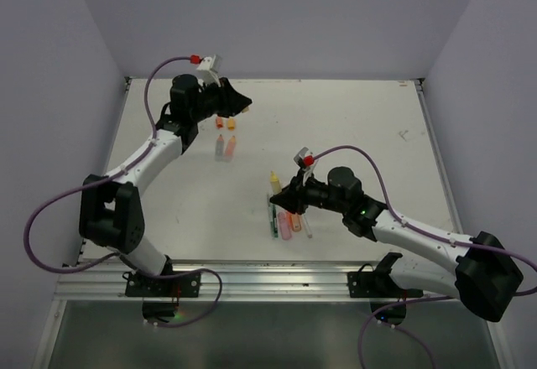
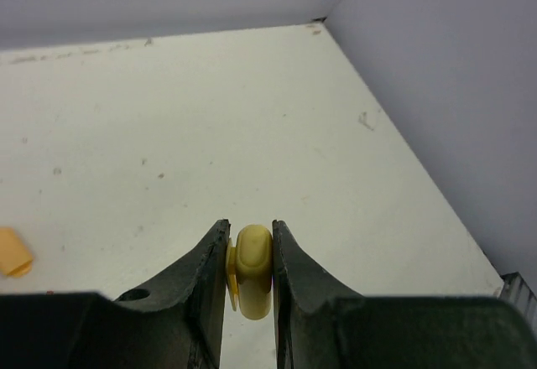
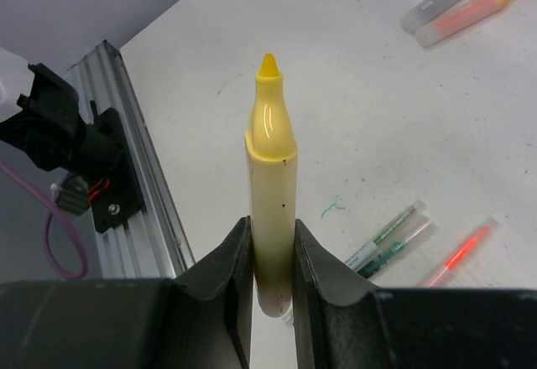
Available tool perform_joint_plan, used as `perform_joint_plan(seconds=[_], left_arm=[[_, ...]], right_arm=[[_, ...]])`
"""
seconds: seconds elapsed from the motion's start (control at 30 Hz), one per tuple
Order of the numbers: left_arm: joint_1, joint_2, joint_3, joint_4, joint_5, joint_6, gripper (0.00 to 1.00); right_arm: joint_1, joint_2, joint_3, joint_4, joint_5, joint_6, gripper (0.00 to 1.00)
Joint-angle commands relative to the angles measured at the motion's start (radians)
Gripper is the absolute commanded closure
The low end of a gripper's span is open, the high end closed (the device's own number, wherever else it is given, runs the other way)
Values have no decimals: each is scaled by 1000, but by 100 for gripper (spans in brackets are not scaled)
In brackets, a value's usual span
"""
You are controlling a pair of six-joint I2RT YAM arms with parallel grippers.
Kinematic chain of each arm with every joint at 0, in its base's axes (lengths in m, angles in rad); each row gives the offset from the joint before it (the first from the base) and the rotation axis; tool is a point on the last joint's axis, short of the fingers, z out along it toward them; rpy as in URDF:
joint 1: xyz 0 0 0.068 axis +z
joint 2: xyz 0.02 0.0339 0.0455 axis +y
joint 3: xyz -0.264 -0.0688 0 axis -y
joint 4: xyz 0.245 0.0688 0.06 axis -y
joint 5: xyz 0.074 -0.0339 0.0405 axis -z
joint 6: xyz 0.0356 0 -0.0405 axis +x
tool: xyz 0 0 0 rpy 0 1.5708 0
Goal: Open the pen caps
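My left gripper (image 1: 243, 105) is shut on a short yellow pen cap (image 2: 252, 268) and holds it above the table's far left part. My right gripper (image 1: 284, 196) is shut on the body of a chunky yellow highlighter (image 3: 273, 176), whose bare tip points away from the fingers; it also shows in the top view (image 1: 274, 183). Two orange caps (image 1: 225, 122) lie on the table below the left gripper, and one shows in the left wrist view (image 2: 13, 252). Two uncapped orange pens (image 1: 226, 146) lie just nearer. Several more pens (image 1: 289, 223) lie under the right gripper.
Thin green pens (image 3: 390, 239) and a thin orange pen (image 3: 457, 256) lie to the right of my right fingers. A metal rail (image 1: 252, 281) runs along the near table edge. Walls close in the left, back and right sides.
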Motion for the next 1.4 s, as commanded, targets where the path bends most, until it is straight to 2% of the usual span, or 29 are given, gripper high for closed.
perform_joint_plan(seconds=[0.0,0.23,0.5,1.0,1.37], left_arm=[[6,104,117,-187,-108,77,94],[6,404,315,-336,-280,144,91],[6,642,470,-355,-311,158,89],[4,773,544,-332,-365,166,78],[4,776,552,-328,-363,164,56]], right_arm=[[-7,0,-16,-5,90,-2,100],[-9,39,-21,24,110,-2,100],[-12,112,-27,60,98,1,100],[-18,166,-27,84,83,8,100],[-20,160,-28,81,81,9,100]])
